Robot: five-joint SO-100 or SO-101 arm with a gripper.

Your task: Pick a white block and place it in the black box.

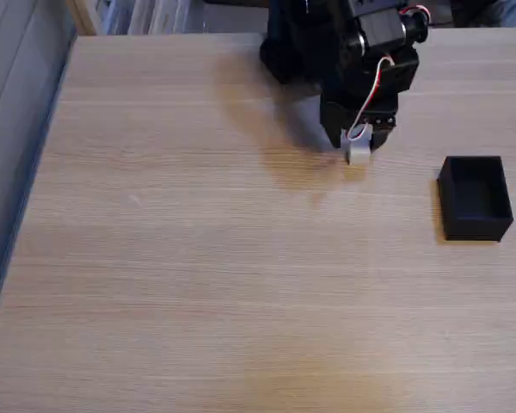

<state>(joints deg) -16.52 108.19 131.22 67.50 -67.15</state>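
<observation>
From the fixed view I have the hand (359,148) pointing down near the top middle of the surface (198,258), closing on the block (359,154), which shows as a small white cube at the fingertips. I judge it resting rather than lifted, though a soft shadow lies on the wood below and to its left. The box (475,198) sits well apart to the right in this view, open side up and with nothing showing in it. I read this as the grasp stage: the block is being gripped from above so it can be lowered straight into the hollow. The walls are thin, so I would centre over the opening before letting go.
</observation>
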